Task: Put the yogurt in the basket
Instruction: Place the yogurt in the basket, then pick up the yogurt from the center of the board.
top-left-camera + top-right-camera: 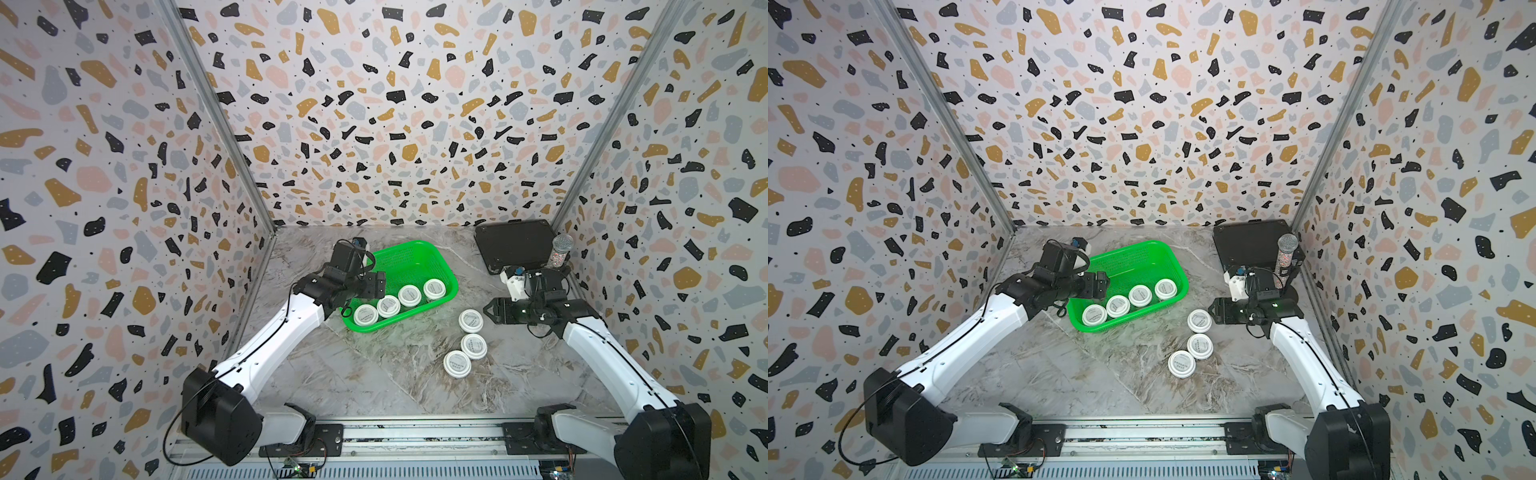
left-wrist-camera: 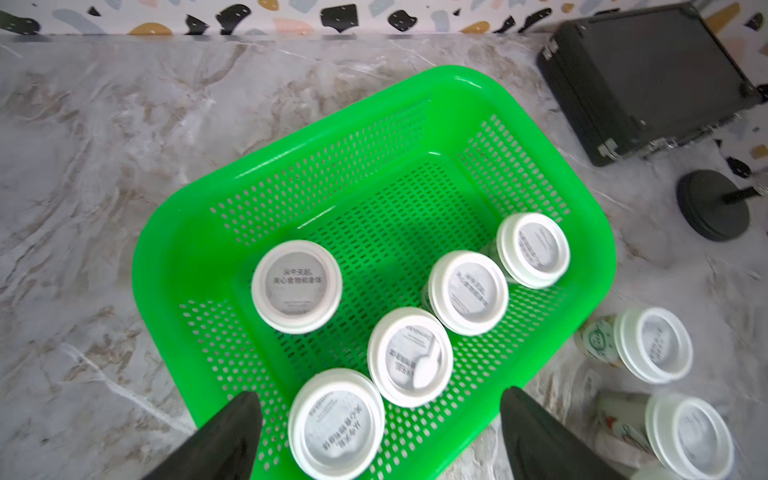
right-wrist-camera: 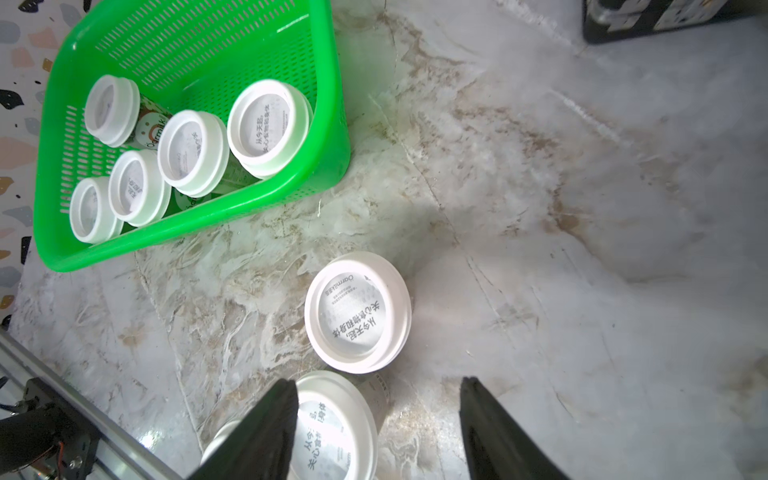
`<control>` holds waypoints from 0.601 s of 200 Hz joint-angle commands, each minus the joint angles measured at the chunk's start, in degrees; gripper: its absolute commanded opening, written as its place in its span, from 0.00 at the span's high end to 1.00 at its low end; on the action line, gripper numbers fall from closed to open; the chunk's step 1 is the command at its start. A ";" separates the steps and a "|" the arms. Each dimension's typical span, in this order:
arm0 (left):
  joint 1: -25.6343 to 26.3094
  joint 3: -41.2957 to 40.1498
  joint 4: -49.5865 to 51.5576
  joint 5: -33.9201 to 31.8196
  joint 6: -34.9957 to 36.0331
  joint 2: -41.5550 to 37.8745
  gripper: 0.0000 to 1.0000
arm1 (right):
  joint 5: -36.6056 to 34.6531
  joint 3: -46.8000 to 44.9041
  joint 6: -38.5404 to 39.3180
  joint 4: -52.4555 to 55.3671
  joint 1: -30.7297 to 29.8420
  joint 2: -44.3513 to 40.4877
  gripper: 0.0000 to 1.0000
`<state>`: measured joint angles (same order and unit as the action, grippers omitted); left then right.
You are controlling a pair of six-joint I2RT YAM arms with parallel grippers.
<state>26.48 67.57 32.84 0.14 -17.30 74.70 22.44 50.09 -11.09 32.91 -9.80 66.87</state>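
Left wrist view looks down into the basket [image 2: 166, 266], where five yogurt cups [image 2: 467, 293] stand upright. Four form a row along one long wall, and a fifth cup [image 2: 296, 286] sits apart, nearer the middle. The left gripper [image 2: 380, 397] hangs above that row with its jaws spread wide and nothing between them.

Three loose cups [image 1: 471, 321] are on the marble table [image 1: 374, 374], just off the basket corner nearest the right arm. The two farthest from the basket [image 1: 473, 345] touch each other. The right gripper [image 1: 487, 309] sits just beside the loose cup closest to the basket, its jaws partway apart and empty. In the right wrist view one cup shows partly behind a finger, but it is not gripped.

Five of eight cups look placed, so the step in hand is probably fetching the sixth. The right gripper would need to drop astride one cup, close on its sides, lift clear of the rolled rim and set the cup down in the free half of the basket.

The left gripper over the basket crowds that drop, and the touching pair could be nudged. A black case [image 1: 513, 245] and a microphone [image 1: 559, 249] on a round stand lie beyond the basket behind the right arm, off the carrying path.
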 commanded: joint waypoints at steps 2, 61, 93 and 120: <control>-0.08 -1.66 4.24 5.65 1.92 -4.35 0.07 | 1.85 2.01 1.81 3.43 -1.21 2.02 0.32; -0.12 -11.61 3.61 4.16 4.09 -16.60 0.02 | -8.59 5.70 4.36 6.49 -8.90 6.89 0.23; -0.40 -12.72 3.95 -0.26 4.14 -19.56 0.01 | -11.81 7.84 4.76 7.64 -12.28 9.77 0.22; -0.48 -13.25 4.36 -0.19 3.70 -19.76 0.01 | -14.75 9.31 4.85 8.12 -13.87 11.80 0.20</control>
<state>26.35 55.05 37.89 1.58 -14.11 55.51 11.73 56.95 -7.16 38.65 -22.41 77.87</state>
